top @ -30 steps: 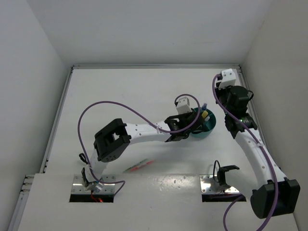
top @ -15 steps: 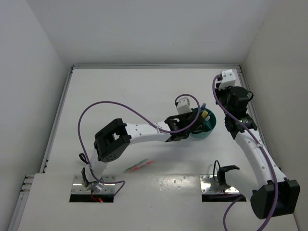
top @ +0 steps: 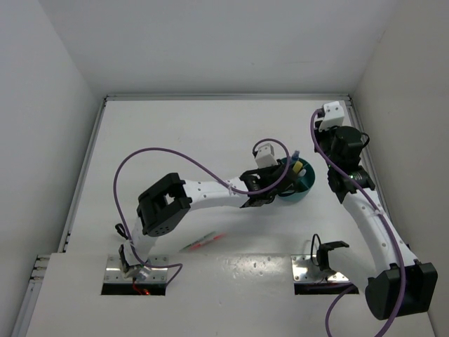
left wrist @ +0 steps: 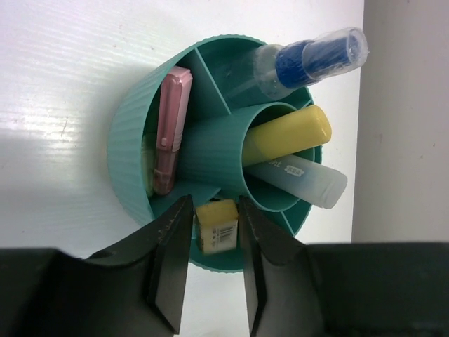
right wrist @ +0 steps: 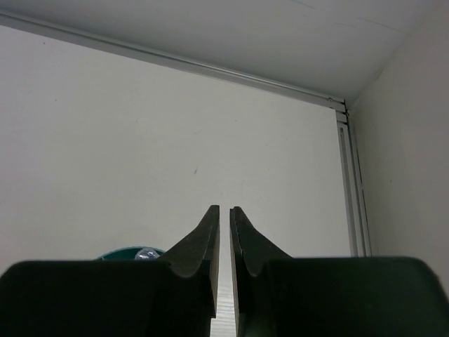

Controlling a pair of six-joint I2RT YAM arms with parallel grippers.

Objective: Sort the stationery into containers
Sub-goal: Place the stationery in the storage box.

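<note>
The teal-green cup [left wrist: 130, 140] stands right of the table's middle [top: 303, 188]. It holds a pink marker [left wrist: 172, 133], a yellow marker [left wrist: 287, 137], a pale blue marker [left wrist: 309, 179] and the clear blue-capped tube [left wrist: 316, 56]. My left gripper [left wrist: 214, 203] hangs over the cup's near-left compartment [top: 278, 181], its jaws opening around a small beige block [left wrist: 216, 225]. Thin pink and green pens [top: 203, 241] lie on the table near the front. My right gripper [right wrist: 222, 209] is shut and empty, raised beyond the cup [top: 325, 125].
White walls enclose the table on three sides, with a rail along the back edge [right wrist: 210, 70] and the right corner [right wrist: 344, 112]. The left arm's purple cable [top: 151, 156] loops over the table's middle. The cup's rim [right wrist: 123, 251] shows low in the right wrist view.
My left wrist has hardly moved over the cup, block still between its jaws. The right arm has not moved.
</note>
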